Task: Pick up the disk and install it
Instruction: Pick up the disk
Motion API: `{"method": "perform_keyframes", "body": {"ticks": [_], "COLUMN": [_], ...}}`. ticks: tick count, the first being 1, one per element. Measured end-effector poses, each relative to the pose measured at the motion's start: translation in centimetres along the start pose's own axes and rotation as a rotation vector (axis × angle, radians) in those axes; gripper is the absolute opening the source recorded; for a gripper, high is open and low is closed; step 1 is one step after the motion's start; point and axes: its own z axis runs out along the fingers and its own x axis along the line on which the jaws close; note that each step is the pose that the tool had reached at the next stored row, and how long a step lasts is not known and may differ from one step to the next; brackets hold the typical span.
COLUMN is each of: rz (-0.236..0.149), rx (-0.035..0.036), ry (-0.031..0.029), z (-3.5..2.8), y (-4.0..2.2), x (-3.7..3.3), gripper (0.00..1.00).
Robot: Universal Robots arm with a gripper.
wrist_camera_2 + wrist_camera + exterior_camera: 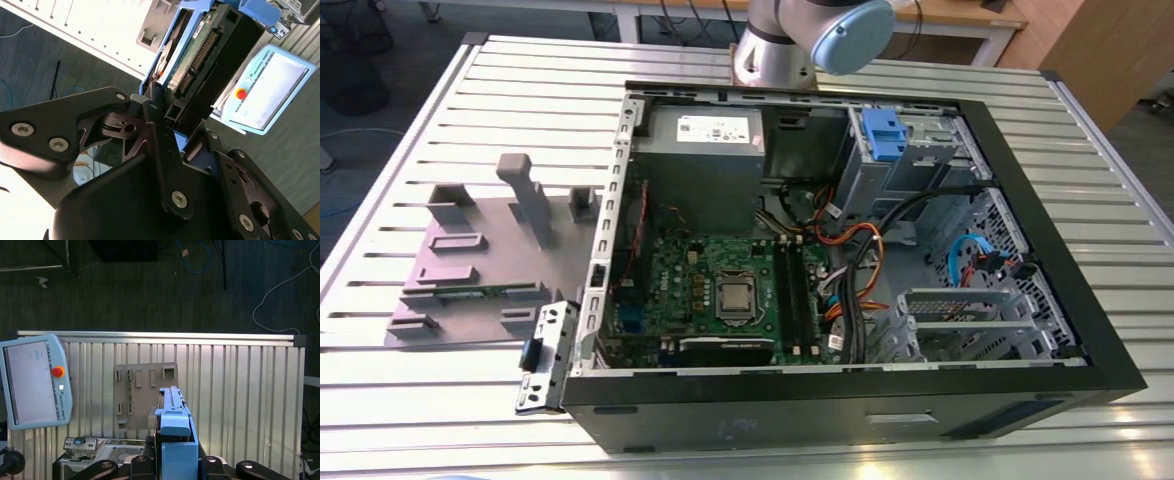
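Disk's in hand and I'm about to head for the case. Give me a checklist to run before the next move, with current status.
1. Grip on the disk: ok, the gripper is shut on it in both wrist views.
2. Disk clear of the grey fixture: ok, it is held off the table.
3. Side of the computer case open: ok, the interior is exposed.
4. Free slot in the drive cage: ok, the cage is empty.
5. Path past the cables: not ok, they run loose beside the cage.
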Motion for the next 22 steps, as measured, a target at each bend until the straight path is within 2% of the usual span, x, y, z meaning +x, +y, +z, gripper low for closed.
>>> {"method": "perform_keyframes", "body": {"ticks": [22], "rz": [0.000], "rx": [0.0000], "ry": [0.0000], "z": [-1.44], "y": [-0.05], "x": [0.06], "gripper": [0.36]}}
